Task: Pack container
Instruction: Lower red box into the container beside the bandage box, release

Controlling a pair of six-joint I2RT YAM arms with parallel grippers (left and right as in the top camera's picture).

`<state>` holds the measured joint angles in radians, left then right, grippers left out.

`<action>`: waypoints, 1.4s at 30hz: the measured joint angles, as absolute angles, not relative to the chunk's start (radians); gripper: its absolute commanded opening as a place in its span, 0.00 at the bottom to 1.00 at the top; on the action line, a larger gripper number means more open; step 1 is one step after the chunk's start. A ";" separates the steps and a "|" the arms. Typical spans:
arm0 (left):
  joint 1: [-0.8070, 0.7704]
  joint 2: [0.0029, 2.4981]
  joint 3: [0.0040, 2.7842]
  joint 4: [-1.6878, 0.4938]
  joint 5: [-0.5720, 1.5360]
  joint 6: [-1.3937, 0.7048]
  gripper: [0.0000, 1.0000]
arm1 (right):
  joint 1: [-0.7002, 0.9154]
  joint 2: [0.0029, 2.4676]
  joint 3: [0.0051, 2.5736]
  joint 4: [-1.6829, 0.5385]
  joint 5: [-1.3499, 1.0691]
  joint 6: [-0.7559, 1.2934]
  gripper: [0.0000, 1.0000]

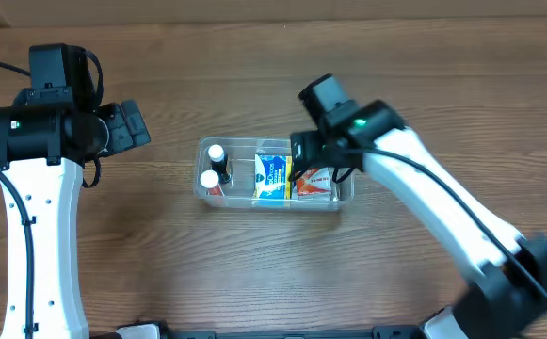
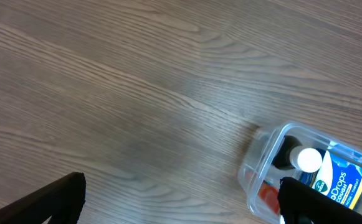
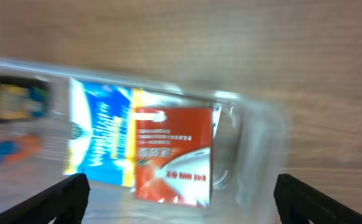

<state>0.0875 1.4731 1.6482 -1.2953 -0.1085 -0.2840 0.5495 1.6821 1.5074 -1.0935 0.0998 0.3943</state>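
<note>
The clear plastic container (image 1: 346, 194) sits at the table's middle. Inside lie a red-and-white box (image 1: 314, 184) at its right end, a blue-and-yellow box (image 1: 273, 178) in the middle, and two white-capped bottles (image 1: 216, 165) at the left. My right gripper (image 1: 303, 151) hovers over the container's right half, open and empty; its wrist view shows the red box (image 3: 173, 152) and blue box (image 3: 100, 140) below, between the fingers (image 3: 181, 199). My left gripper (image 1: 132, 125) is open and empty over bare table, left of the container (image 2: 261, 155).
Wooden tabletop all round. The right arm's white link (image 1: 442, 212) runs from the container toward the front right corner. The left arm's white link (image 1: 38, 235) stands along the left side.
</note>
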 measured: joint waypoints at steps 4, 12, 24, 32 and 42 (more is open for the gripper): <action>0.088 1.473 1.648 -1.295 -0.109 -0.284 1.00 | 0.550 1.448 1.540 -1.175 0.111 0.411 0.44; 0.088 1.473 1.648 -1.297 -0.109 -0.284 1.00 | 0.550 1.401 1.387 -1.312 0.029 0.445 0.05; 0.088 1.473 1.648 -1.298 -0.106 -0.284 1.00 | 0.550 1.417 0.980 -0.923 -0.082 0.446 0.04; 0.088 1.473 1.648 -1.298 -0.106 -0.284 1.00 | 0.550 1.417 0.972 -0.857 -0.054 0.445 0.04; 0.088 1.473 1.648 -1.299 -0.106 -0.284 1.00 | 0.551 1.417 0.972 -0.828 -0.019 0.445 0.04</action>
